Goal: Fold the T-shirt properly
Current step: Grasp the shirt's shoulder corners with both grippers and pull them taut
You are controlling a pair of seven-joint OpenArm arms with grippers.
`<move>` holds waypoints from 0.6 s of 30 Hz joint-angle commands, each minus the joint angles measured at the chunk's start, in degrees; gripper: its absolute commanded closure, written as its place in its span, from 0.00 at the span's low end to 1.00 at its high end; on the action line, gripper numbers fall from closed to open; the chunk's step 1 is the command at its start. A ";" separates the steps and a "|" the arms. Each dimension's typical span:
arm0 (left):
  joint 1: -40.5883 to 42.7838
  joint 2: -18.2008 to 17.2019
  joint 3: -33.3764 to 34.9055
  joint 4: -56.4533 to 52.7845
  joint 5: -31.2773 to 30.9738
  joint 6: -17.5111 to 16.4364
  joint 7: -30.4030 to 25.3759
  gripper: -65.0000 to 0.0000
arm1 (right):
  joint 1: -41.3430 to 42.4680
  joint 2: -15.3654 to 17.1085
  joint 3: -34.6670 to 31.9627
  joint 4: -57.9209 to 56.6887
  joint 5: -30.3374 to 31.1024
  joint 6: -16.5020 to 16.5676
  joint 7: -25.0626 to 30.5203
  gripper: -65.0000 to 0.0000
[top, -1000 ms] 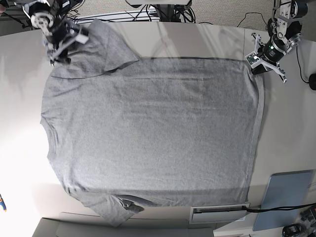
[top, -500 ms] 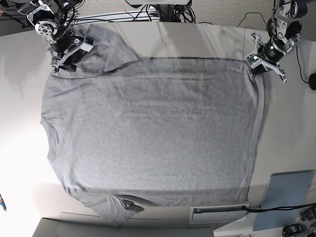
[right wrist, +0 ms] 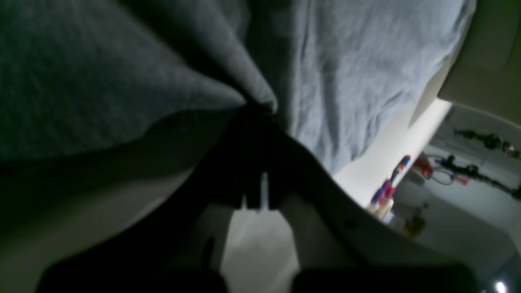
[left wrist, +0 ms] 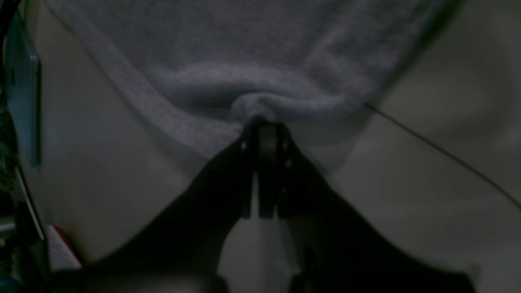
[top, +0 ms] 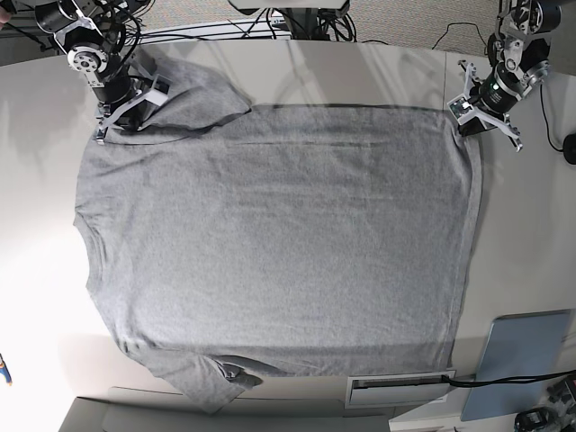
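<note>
The heather-grey T-shirt (top: 279, 243) lies spread flat on the table, plain side up, with the neck at the left and the hem at the right. My right gripper (top: 126, 115) is at the top-left sleeve, shut on a pinch of the sleeve cloth (right wrist: 228, 73); its closed tips (right wrist: 256, 112) show in the right wrist view. My left gripper (top: 463, 124) is at the top-right hem corner, shut on the bunched hem (left wrist: 260, 103), with its closed tips (left wrist: 262, 122) against the fold. The lettering is hidden.
A blue-grey panel (top: 520, 360) and a white slotted tray (top: 400, 389) sit at the bottom right. A black object (top: 570, 148) is at the right edge. Cables (top: 270, 27) run along the back edge. Several pens (right wrist: 390, 183) lie beyond the shirt.
My right gripper has moved a little right and down onto the sleeve, closing on the sleeve cloth. The left gripper and the shirt body have stayed put.
</note>
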State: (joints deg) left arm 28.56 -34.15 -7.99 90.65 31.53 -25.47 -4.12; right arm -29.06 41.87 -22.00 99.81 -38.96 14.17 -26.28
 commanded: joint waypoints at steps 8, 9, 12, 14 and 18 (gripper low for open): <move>3.89 -3.87 0.31 0.59 -8.24 1.60 4.70 1.00 | -4.79 3.06 -0.11 6.34 3.34 0.46 -8.20 1.00; 4.76 -4.13 0.31 1.18 -8.22 1.75 5.29 1.00 | -5.68 3.41 0.00 7.45 3.37 0.42 -8.83 1.00; 7.39 -4.81 0.31 2.60 -8.24 2.14 6.75 1.00 | -8.26 3.69 0.04 10.19 2.93 0.09 -11.13 1.00; 8.96 -5.11 0.28 3.13 -8.22 2.60 6.75 1.00 | -10.08 3.69 0.04 11.63 2.25 -0.52 -11.80 1.00; 11.54 -5.05 -0.90 3.65 -8.24 3.48 6.84 1.00 | -14.12 3.72 0.04 13.62 0.04 -2.12 -13.66 1.00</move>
State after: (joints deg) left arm 38.87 -38.59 -8.84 94.52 22.65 -19.90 0.34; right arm -42.81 44.66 -22.28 112.57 -38.41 12.38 -39.22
